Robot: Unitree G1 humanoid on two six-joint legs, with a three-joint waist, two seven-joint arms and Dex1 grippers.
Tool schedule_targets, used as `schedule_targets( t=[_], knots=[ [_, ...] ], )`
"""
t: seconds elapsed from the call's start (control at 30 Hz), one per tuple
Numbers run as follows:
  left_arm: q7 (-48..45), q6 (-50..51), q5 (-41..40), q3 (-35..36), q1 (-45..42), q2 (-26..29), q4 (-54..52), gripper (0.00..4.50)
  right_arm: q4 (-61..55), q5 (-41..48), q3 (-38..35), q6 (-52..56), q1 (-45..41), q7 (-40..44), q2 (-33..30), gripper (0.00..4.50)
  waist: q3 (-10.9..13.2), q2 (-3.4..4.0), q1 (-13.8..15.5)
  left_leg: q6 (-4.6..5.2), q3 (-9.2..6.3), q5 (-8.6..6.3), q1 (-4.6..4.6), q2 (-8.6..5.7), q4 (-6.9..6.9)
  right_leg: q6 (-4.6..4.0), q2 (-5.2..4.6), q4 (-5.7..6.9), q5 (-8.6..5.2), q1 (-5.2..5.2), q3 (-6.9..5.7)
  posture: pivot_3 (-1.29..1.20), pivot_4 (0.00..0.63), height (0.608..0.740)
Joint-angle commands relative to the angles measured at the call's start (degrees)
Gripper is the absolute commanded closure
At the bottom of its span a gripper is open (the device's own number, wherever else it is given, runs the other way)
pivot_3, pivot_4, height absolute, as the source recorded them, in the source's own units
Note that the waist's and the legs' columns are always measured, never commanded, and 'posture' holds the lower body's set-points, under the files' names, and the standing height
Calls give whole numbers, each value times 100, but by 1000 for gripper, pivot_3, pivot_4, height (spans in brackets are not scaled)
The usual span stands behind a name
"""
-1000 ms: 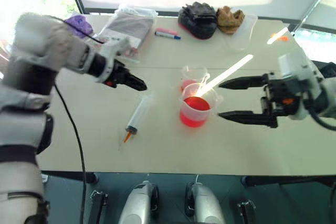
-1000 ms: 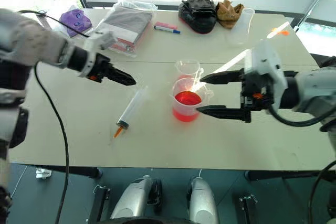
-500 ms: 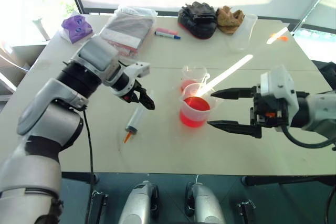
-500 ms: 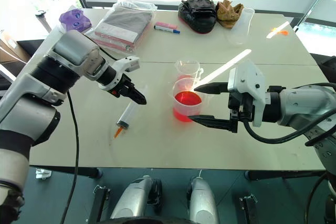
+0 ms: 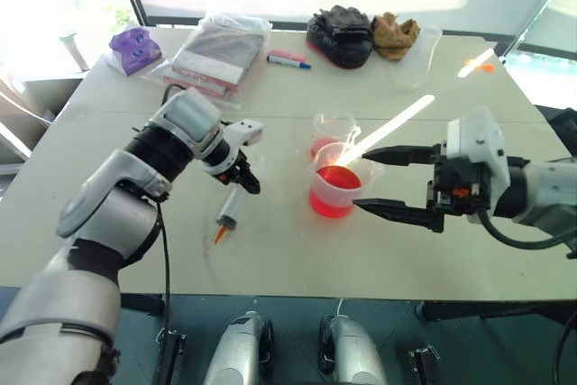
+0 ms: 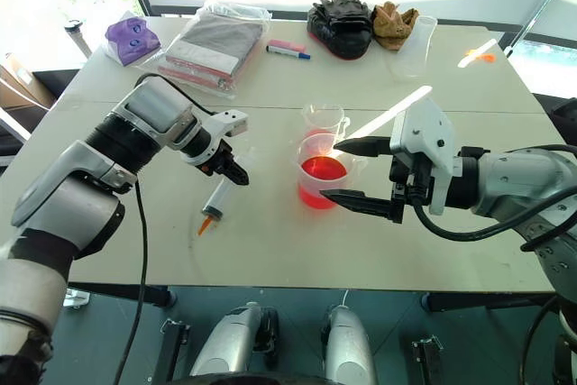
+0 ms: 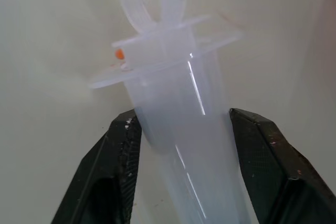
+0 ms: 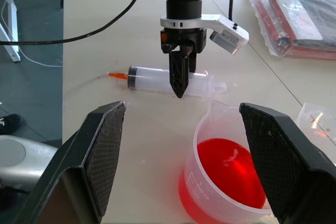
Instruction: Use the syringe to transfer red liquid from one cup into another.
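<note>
The syringe (image 7: 184, 124) lies flat on the table (image 5: 288, 250), its barrel between the left gripper (image 7: 181, 129)'s fingers, which have narrowed to touch or nearly touch both its sides. Some red liquid is already in the smaller cup (image 5: 332, 132). The right gripper (image 5: 388, 182) waits partly open, its fingers flanking the beaker without touching it.

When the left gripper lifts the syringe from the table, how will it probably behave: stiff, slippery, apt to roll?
The syringe looks like rigid clear plastic, so probably stiff and light. Its round, smooth barrel may slip between the left gripper fingers. If released, its flat flange would likely limit rolling on the table.
</note>
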Motion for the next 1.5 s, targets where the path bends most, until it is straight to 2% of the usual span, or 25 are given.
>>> schedule_targets(
  t=[0.03, 0.23, 0.37, 0.43, 0.47, 0.53, 0.57, 0.6, 0.7, 0.83, 0.9, 1.0, 1.17, 1.37, 1.5],
  knots=[
    [-11, -62, 130, 47, 192, -119, 43, 2768, -141, 106, -100, -27, -68, -43, 19, 854, -1, 1, 1, 0, 0, 0, 0, 0, 0, 0, 0, 1, 0, 0, 0, 0, 150, 740],
    [-37, -115, 212, 343, 341, -146, -82, 2952, -113, 118, -76, -30, -24, -65, 28, 854, -5, 6, 10, 0, -1, 1, 1, -1, 3, 0, 0, 2, 0, 3, 0, 0, 150, 740],
    [-51, -323, 62, 1236, 139, -131, -202, 2952, 11, 426, -423, 45, 25, -202, 101, 854, -4, 4, 65, 0, -1, 1, 1, -1, 6, 0, -1, 3, 1, 3, 0, 0, 150, 740],
    [-325, -642, -172, 1920, -447, 9, -152, 2952, 260, 718, -878, 135, -9, -307, 100, 854, 2, 2, 111, -3, -3, 2, -16, 0, 20, 0, -1, 8, 2, -8, 0, 0, 150, 740],
    [-434, -786, -262, 2186, -706, 69, -111, 2952, 368, 808, -1040, 164, -31, -354, 89, 854, 10, -9, 125, -27, -3, 16, -29, 1, 29, 0, -1, 11, 2, -15, -1, 0, 150, 740],
    [-563, -969, -397, 2565, -1080, 124, -56, 2952, 538, 908, -1289, 175, -21, -374, 62, 854, 15, -19, 125, -26, -19, 16, -118, 8, 80, 2, 4, 34, 5, -79, -14, 0, 150, 740],
    [-585, -1078, -610, 2997, -1391, 96, 31, 2952, 765, 885, -1430, 81, -145, -444, 94, 854, 14, -17, 119, -24, -15, 17, -143, 1, 85, 12, 1, 37, 15, -106, -14, 0, 150, 740],
    [-600, -1156, -753, 3318, -1619, 64, 104, 2952, 937, 865, -1536, 11, -235, -489, 116, 854, 14, -17, 121, -23, -10, 16, -135, -5, 85, 39, 6, 37, 34, -100, -14, 0, 150, 740],
    [-32, -2445, -1083, 4486, -1654, -439, -190, 2952, 1597, 299, -1546, -541, -825, -814, 212, 854, 12, -13, 119, -13, 5, 12, -113, -8, 83, 47, 9, 35, 35, -74, -15, 0, 150, 740],
    [462, -3007, -1219, 4962, -1458, -1106, -317, 2952, 2035, -473, -1319, -1139, -1311, -996, 244, 854, 12, -13, 117, -11, 0, 10, -61, -5, 80, 51, 16, 29, 33, -15, -19, 0, 150, 740],
    [514, -3144, -1302, 5032, -1348, -1326, -417, 2952, 2170, -690, -1236, -1305, -1496, -1058, 277, 854, 13, -14, 102, -9, 4, 9, -39, -4, 78, 51, 17, 27, 33, 2, -18, 0, 150, 740],
    [160, -3801, -1378, 4726, -476, -1809, -1351, 2952, 2299, -1123, -1115, -1667, -1875, -1342, 391, 854, 10, -10, 69, -10, 13, 10, -31, -2, 76, 53, 21, 33, 34, -1, -8, 0, 150, 740],
    [366, -4843, -819, 4118, 483, -2376, -1665, 2952, 2335, -1470, -985, -1866, -2145, -1443, 423, 854, 11, -11, 63, -15, 21, 13, -18, -1, 76, 53, 21, 51, 34, 0, -2, 0, 150, 740],
    [137, -5135, -580, 3511, 1095, -2526, -2051, 2952, 2437, -1836, -601, -2009, -2114, -1078, 367, 854, 11, -11, 67, -9, 21, 9, -13, 0, 77, 51, 20, 50, 34, 3, 0, 0, 150, 740],
    [104, -5185, -528, 3418, 1218, -2504, -2025, 2952, 2406, -1795, -459, -1976, -2131, -833, 447, 854, 11, -11, 61, -6, 20, 7, -14, 1, 77, 50, 20, 51, 34, 1, 0, 0, 150, 740]
  ],
)
